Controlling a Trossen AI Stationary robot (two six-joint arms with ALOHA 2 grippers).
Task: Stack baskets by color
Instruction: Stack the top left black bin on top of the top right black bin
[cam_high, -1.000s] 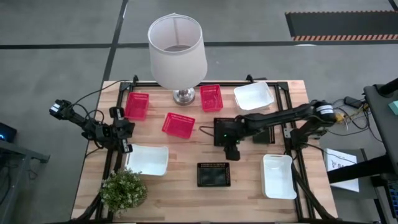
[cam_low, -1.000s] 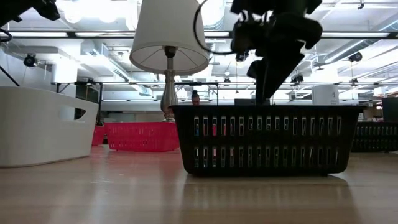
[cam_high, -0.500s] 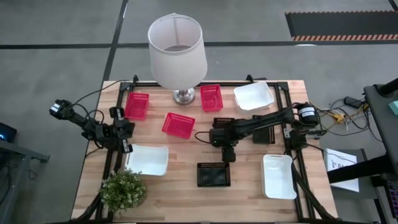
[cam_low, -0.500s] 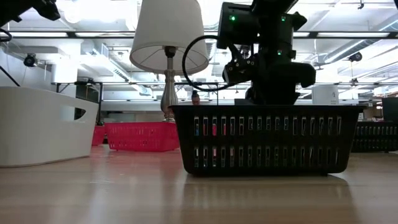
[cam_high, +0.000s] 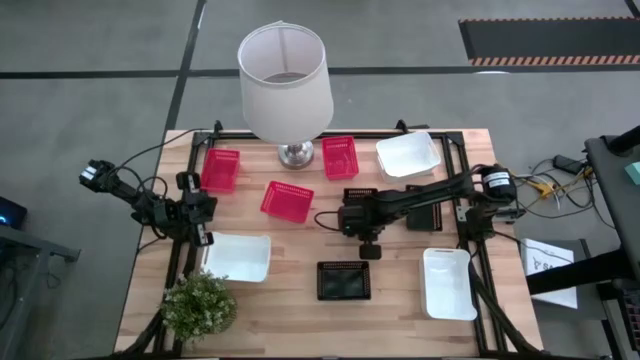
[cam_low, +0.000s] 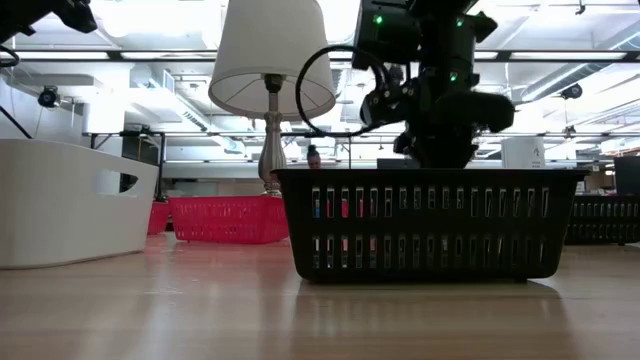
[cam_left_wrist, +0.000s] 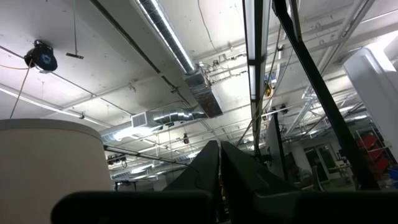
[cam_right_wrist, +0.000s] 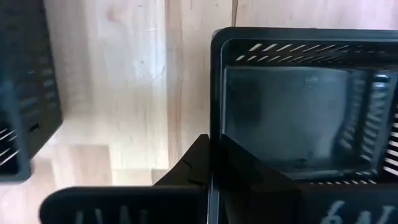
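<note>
My right gripper (cam_high: 368, 248) points steeply down at mid-table, shut on a black lattice basket (cam_right_wrist: 298, 112). In the high view the arm hides most of that basket. A second black basket (cam_high: 343, 281) stands just nearer, also seen at the wrist picture's edge (cam_right_wrist: 22, 93). In the low view this nearer basket (cam_low: 430, 225) hides my fingertips. Three red baskets (cam_high: 221, 170) (cam_high: 287, 200) (cam_high: 339, 157) and three white ones (cam_high: 408, 153) (cam_high: 238, 257) (cam_high: 447, 283) stand apart on the table. My left gripper (cam_left_wrist: 219, 177) is parked at the table's left edge (cam_high: 197, 222), shut and pointing up at the ceiling. My right gripper has the black basket's wall that faces the table's near edge (cam_right_wrist: 213, 134), taken at the rim. One finger (cam_right_wrist: 255, 177) is inside the basket and the other (cam_right_wrist: 186, 171) outside. The fingers come from above, pointing steeply down. The basket sits level, open side up.
A lamp with a white shade (cam_high: 285, 85) stands at the far middle, and a potted plant (cam_high: 198, 305) at the near left corner. Another black basket (cam_low: 605, 222) shows far right in the low view. Bare wood (cam_high: 290, 320) lies along the near edge.
My right gripper has sunk toward the table and tipped more steeply down. It has come down over the near wall of the black basket under the arm and shut on it. The baskets have stayed where they were.
</note>
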